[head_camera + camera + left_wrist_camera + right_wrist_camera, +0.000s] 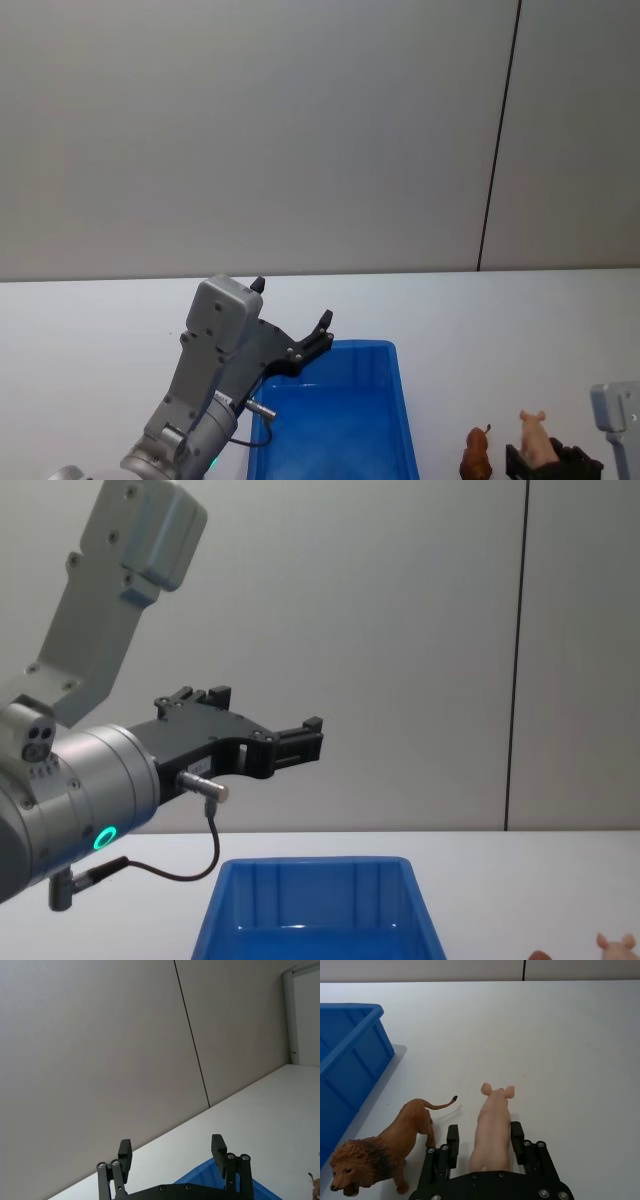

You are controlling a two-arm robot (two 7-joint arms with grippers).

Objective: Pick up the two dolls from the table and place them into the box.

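The right end effector hides the rear of the pink doll.

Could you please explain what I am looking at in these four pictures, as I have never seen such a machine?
This is a robot with two arms, each ending in a black two-fingered claw. One picture comes from a camera on its head, one from its chest, one from each wrist. On the flat white table stand a bright blue rectangular plastic bin and, to its right, a small pale pink pig figure beside a reddish-brown lion figure with a thin tail. The right claw is open, low at the table, straddling the pig, not yet closed on it. The left claw is open and empty, raised in the air near the bin.
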